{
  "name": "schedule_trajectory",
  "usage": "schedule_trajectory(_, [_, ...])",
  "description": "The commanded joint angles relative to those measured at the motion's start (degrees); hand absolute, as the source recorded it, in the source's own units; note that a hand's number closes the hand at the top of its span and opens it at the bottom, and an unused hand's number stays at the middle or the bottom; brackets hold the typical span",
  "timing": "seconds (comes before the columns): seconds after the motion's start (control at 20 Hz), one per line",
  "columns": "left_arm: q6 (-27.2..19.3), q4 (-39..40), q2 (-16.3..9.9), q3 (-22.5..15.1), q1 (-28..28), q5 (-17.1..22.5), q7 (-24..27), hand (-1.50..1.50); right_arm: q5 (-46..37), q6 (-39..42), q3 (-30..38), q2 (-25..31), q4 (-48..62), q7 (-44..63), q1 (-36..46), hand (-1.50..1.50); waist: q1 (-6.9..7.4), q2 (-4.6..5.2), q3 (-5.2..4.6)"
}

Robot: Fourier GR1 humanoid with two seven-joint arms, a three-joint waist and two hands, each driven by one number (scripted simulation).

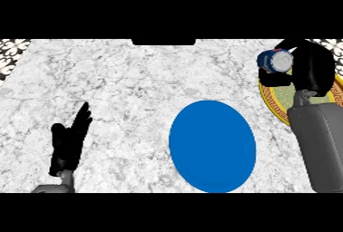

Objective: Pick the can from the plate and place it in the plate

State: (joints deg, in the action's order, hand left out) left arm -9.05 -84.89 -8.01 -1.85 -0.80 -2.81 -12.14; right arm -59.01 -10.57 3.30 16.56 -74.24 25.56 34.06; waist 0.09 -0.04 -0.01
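A blue can with a silver lid (276, 60) is at the upper right, lifted above a yellow-rimmed green plate (273, 100). My right hand (309, 67) is curled round the can, with fingers wrapping its sides. Most of the yellow plate is hidden behind my right forearm. A plain blue plate (212, 146) lies on the marble counter at centre right, left of and nearer than the can. My left hand (68, 142) rests open at the lower left, fingers pointing up, away from both plates.
The grey-white marble counter (120, 86) spreads across the view. Patterned tiles show at the top corners (13, 50). A dark object (164, 41) sits at the counter's far edge, top centre.
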Motion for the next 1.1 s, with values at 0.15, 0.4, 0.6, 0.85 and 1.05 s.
schedule_trajectory(0.15, [-0.1,2.3,1.5,-0.2,-0.7,-1.1,1.6,0.00,3.7,-1.5,7.3,3.7,5.8,-2.0,0.5,1.50,0.10,0.11,0.01])
schedule_trajectory(0.4, [0.8,1.0,0.4,1.1,-2.8,-0.7,-1.3,0.00,5.9,-3.8,11.9,8.4,16.7,-8.3,3.1,1.50,0.43,0.23,0.04])
schedule_trajectory(0.6, [-1.6,1.7,3.6,-1.6,-1.0,-3.3,0.3,0.00,6.2,-6.7,13.7,10.0,28.2,-12.2,6.3,1.50,0.93,0.38,0.06])
schedule_trajectory(0.85, [0.4,-3.8,1.6,-1.3,-0.9,-2.2,-4.8,0.00,6.2,-4.0,13.5,11.3,36.1,-14.8,6.1,1.50,1.16,0.29,0.10])
schedule_trajectory(1.05, [-0.4,3.9,2.8,-0.4,-4.9,-3.0,-0.4,0.00,9.1,0.5,16.0,14.5,46.4,-20.8,10.7,1.50,1.31,0.78,0.10])
